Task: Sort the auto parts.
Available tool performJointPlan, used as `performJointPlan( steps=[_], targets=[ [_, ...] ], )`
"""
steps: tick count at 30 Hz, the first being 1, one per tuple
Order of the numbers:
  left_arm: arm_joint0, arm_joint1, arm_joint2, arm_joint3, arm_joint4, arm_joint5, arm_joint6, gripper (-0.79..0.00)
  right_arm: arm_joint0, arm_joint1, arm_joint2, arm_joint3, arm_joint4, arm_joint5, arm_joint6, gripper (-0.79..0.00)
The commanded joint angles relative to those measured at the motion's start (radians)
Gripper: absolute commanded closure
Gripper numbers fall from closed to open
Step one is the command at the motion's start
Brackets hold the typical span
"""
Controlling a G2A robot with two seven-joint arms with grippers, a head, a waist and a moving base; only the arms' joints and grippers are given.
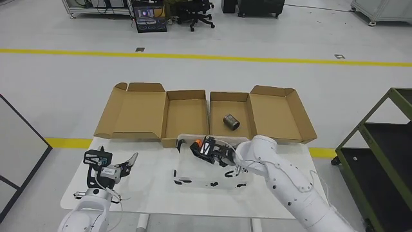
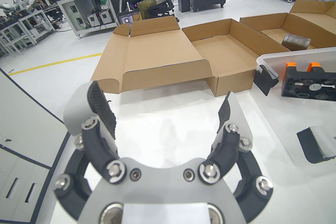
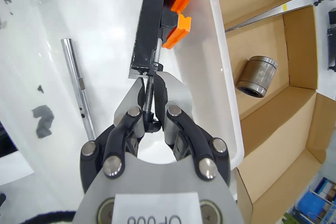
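The white table (image 1: pixel 148 193) carries everything. Along its 12 o'clock edge sit two open cardboard boxes, the left box (image 1: pixel 187 113) and the right box (image 1: pixel 233 105), side by side and touching, lids folded outward. We take them for the sorting destinations. Just in front of them, mid-table, is the clear plastic bin (image 3: pixel 223 57), which serves as the supply of unsorted parts.

The left gripper (image 2: pixel 161 93) hangs at 9 o'clock over bare table with its fingers spread and nothing between them, probably parked out of the way.

The mini vise (image 3: pixel 152 25) is in the bin near its 12 o'clock wall. It has a black frame, two orange jaw caps and a threaded steel screw running out of one end. The right gripper (image 3: pixel 151 80) is clenched on that screw, likely because it is the slimmest part to pinch. We cannot tell whether the vise is clear of the bin floor.

A ribbed, dark metal linear bearing (image 3: pixel 257 76) lies on its side in the right box, at 1 o'clock from the bin and apparently already sorted.

A thin steel shaft (image 3: pixel 76 83) rests on the bin floor beside the vise, not touching it.
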Motion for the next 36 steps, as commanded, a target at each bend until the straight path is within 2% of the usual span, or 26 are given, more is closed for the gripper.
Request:
performJointPlan(
  steps=[1, 11, 12, 13, 15, 16, 25, 36],
  targets=[
    [0.0, 0.0, 0.0, 0.0, 0.0, 0.0, 0.0, -0.785, -0.053, 0.017, 0.046, -0.048, 0.002, -0.031, -0.025, 0.0],
    [0.0, 0.0, 0.0, 0.0, 0.0, 0.0, 0.0, -0.785, -0.053, 0.017, 0.046, -0.048, 0.002, -0.031, -0.025, 0.0],
    [0.0, 0.0, 0.0, 0.0, 0.0, 0.0, 0.0, -0.785, -0.053, 0.017, 0.046, -0.048, 0.002, -0.031, -0.025, -0.268],
    [0.0, 0.0, 0.0, 0.0, 0.0, 0.0, 0.0, -0.785, -0.053, 0.017, 0.046, -0.048, 0.002, -0.031, -0.025, -0.372],
    [0.0, 0.0, 0.0, 0.0, 0.0, 0.0, 0.0, -0.785, -0.053, 0.017, 0.046, -0.048, 0.002, -0.031, -0.025, -0.372],
    [0.0, 0.0, 0.0, 0.0, 0.0, 0.0, 0.0, -0.785, -0.055, 0.017, 0.046, -0.047, 0.001, -0.028, -0.029, -0.785],
    [0.0, 0.0, 0.0, 0.0, 0.0, 0.0, 0.0, -0.785, -0.056, 0.014, 0.041, -0.034, -0.002, 0.014, -0.033, -0.785],
    [0.0, 0.0, 0.0, 0.0, 0.0, 0.0, 0.0, -0.785, 0.09, -0.033, -0.052, 0.177, 0.131, -0.021, 0.003, -0.785]
  ],
)
